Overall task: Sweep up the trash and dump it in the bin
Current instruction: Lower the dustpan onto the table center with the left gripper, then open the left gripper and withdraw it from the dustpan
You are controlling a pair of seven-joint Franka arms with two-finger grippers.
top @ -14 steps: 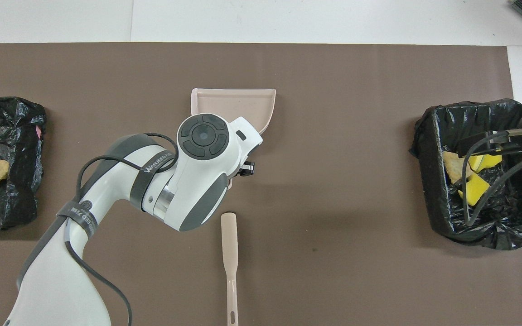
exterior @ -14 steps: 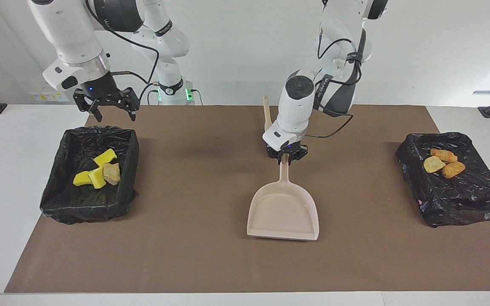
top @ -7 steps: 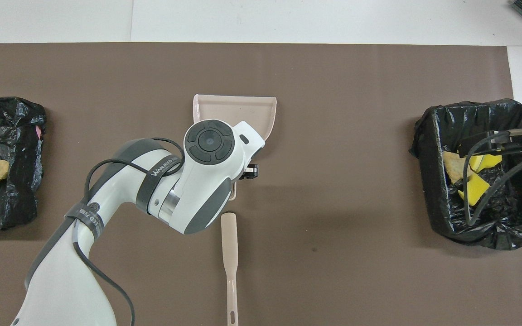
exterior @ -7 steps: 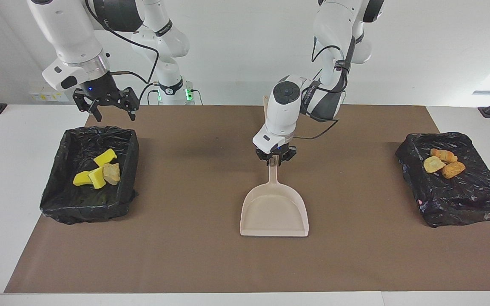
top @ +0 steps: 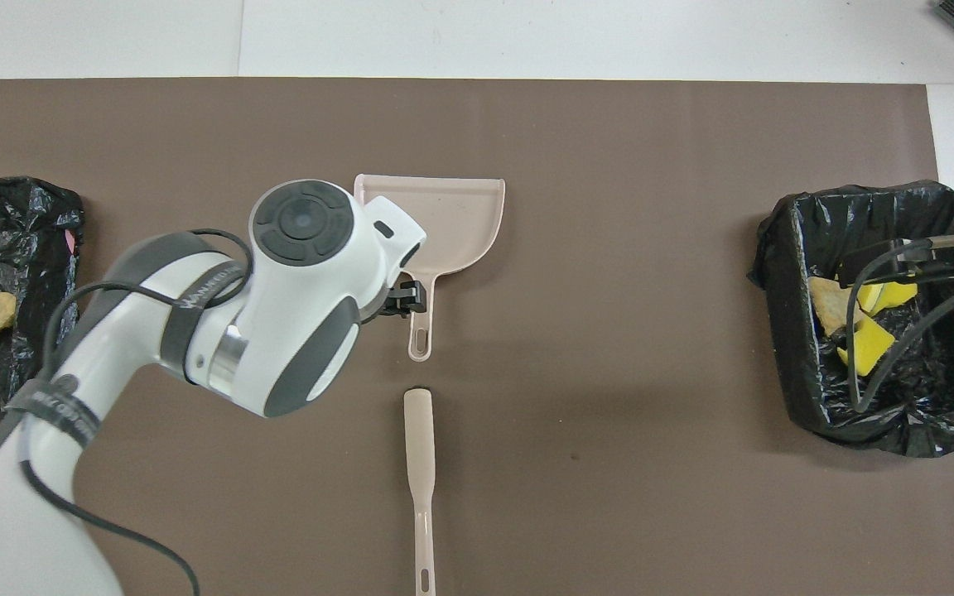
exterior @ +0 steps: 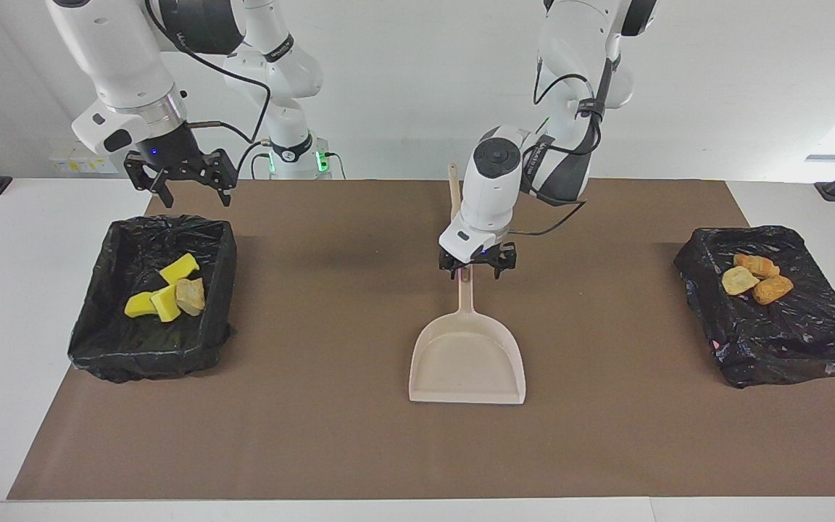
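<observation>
Three yellow sponge pieces (exterior: 160,290) and a tan lump (exterior: 190,295) of the trash lie in the black-lined bin (exterior: 120,348) at the right arm's end. Three more tan-orange lumps (exterior: 754,279) rest on a black bag-covered box (exterior: 787,341) at the left arm's end. The beige dustpan (exterior: 467,359) lies flat mid-table, handle toward the robots. My left gripper (exterior: 477,267) hovers open just over that handle (top: 419,335), not gripping it. My right gripper (exterior: 184,181) waits open above the bin.
A beige brush (top: 419,463) lies on the brown mat (top: 609,248), nearer to the robots than the dustpan and in line with its handle. The left arm's bulk (top: 295,281) covers part of the dustpan (top: 452,215) from above.
The left gripper slid the dustpan slightly toward the robots and the right arm's end, set it down, then opened off the handle and lifted a little. The right arm stayed put.
</observation>
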